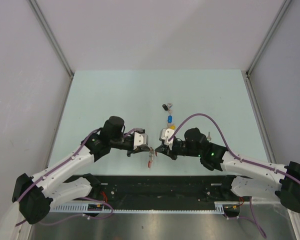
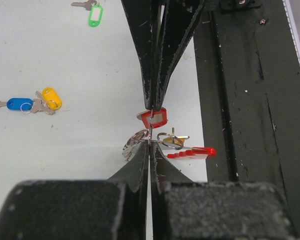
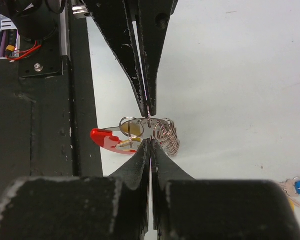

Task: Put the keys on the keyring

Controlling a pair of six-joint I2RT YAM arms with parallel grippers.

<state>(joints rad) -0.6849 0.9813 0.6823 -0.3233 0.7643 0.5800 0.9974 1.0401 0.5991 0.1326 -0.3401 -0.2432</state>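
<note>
Progress: early, no key visibly threaded on keyring (image 2: 192, 152) yet. My left pincer (image 2: 149, 146) pressed together, pinching keyring's metal loops. My right pincer (image 2: 151, 105) also clamped, tip-to-tip with left, apparently nipping red-tag key (image 2: 156, 119) right at keyring. Blue key (image 2: 19, 104), yellow key (image 2: 51, 97), green key (image 2: 95, 15), black key (image 1: 165, 106) lie loose, well apart from keyring. All five left to thread, I judge.

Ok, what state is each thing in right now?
left gripper: shut on the keyring, at its loops
right gripper: shut on the red-tagged key
keyring: held, between the two grippers
red-tagged key: held at the keyring
blue-tagged key: lying loose
yellow-tagged key: loose, beside the blue one
green-tagged key: lying loose
black-tagged key: lying loose
</note>
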